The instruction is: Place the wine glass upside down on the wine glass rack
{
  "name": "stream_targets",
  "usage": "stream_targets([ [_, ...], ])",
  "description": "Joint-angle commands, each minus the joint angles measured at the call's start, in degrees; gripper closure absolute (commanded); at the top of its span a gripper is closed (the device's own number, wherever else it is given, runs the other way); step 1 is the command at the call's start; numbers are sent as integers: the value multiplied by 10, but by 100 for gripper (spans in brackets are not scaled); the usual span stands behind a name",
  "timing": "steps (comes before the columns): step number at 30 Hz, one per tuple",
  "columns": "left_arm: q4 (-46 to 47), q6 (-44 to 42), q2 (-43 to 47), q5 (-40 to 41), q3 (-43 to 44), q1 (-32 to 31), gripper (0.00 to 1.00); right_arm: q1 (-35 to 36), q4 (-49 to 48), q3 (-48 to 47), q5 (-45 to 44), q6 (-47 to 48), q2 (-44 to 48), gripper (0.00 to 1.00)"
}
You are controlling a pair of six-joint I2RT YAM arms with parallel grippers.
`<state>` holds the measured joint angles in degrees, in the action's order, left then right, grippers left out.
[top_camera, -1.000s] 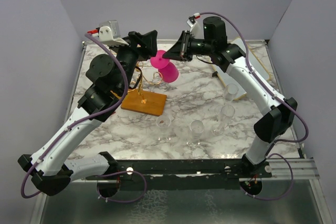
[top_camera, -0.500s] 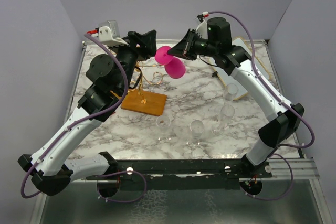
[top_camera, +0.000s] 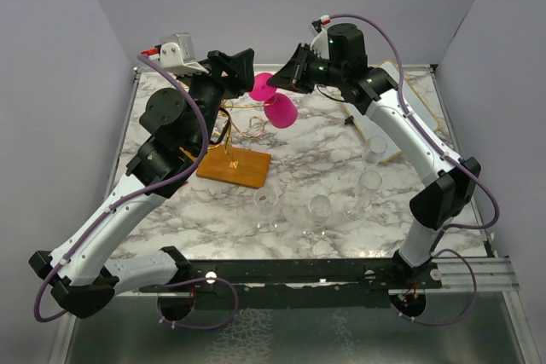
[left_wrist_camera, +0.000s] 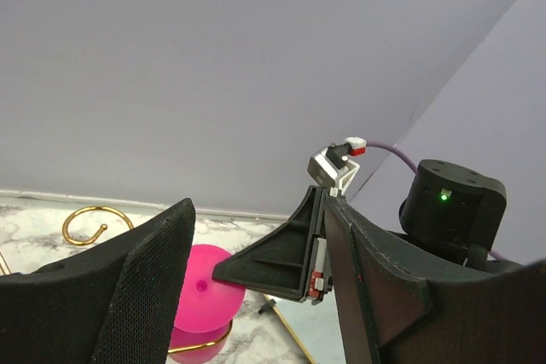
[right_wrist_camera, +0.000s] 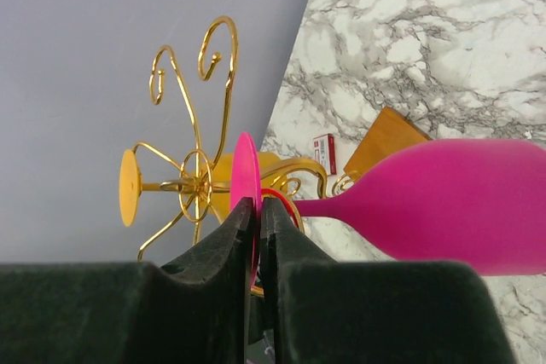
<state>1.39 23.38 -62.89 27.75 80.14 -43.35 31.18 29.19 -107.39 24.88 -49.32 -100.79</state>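
Right wrist view shows the right tool [right_wrist_camera: 258, 210] closed on the round foot of the pink wine glass [right_wrist_camera: 452, 202]. The glass hangs upside down in the air, just beside the curled gold arms of the wine glass rack [right_wrist_camera: 192, 185]. This rack stands in the left half of the tabletop [top_camera: 324, 159]. The left tool [top_camera: 241, 61] is open and empty, above the far edge.

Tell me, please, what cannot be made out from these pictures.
- Top external view: the left arm hides most wire arms of the wine glass rack, so whether the wine glass touches one is unclear.
- Left wrist view: a finger and the bottom edge cut off the glass.
- Right wrist view: the right edge cuts off the bowl's rim; the right gripper covers part of the foot.
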Motion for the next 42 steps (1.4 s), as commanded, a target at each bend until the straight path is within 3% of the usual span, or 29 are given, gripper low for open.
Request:
stream_targets([
  [1,-6,-10,12,11,8,-1,36,0,-1,-35,2,21,-23,89],
  [7,-6,-14,18,17,5,-1,36,0,-1,-30,-18,30,-13,61],
  [16,-14,-31,20,-3,14,-1,33,0,22,-25,-73,71,16,43],
  [20,-36,-49,40,-13,13,-2,30,-1,57,-22,-138,105,38,37],
  [25,-103,-61,61,-33,26,-2,27,-1,95,25,-266,162,94,35],
  [29,-143,-62,71,-54,35,-2,26,-1,126,40,-316,193,129,35],
  [42,-223,-66,77,-184,64,-1,25,-1,362,187,-527,147,283,43],
])
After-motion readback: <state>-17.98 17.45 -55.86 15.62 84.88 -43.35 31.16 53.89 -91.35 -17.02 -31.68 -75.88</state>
